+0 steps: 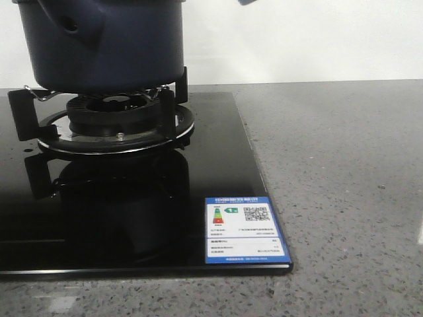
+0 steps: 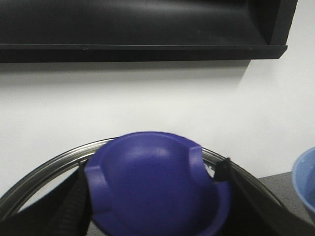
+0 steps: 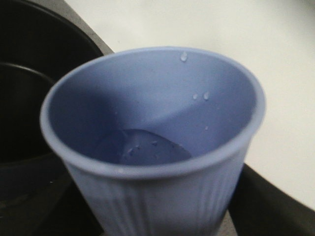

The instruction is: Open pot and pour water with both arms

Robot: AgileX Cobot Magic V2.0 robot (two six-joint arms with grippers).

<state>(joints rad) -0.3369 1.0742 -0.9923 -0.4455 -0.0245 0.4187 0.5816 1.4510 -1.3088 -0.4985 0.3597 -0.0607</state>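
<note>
Pot [image 1: 99, 43]: dark navy, round, matte sides, stubby hollow handle facing near-left. Sits on burner [image 1: 115, 119] at far left of black glass hob [image 1: 132, 218]. Top cut off by front view edge. Black rim/inside also seen in right wrist view [image 3: 29, 73], just beside cup.

Hob: glossy, reflects pot and supports. Blue-white energy label [image 1: 242, 230] w/ QR code at near right corner. Lies on grey speckled counter [image 1: 344, 185]; white wall behind.

Lid: round, metal rim [image 2: 44, 169], purple-blue knob [image 2: 155, 184] in centre. Left wrist view only, held up in front of white wall, black shelf [image 2: 142, 29] above.

Left gripper [image 2: 152, 201]: dark fingers [image 2: 74, 201] either side of knob, closed on it, holding lid.

Cup [image 3: 157, 147]: light blue, ribbed sides, upright or slightly tilted, a little water in bottom, droplets on inner wall. Fills right wrist view. Edge also shows in left wrist view [image 2: 305, 182], right of lid.

Right gripper: dark fingers either side of cup, holding it.
</note>
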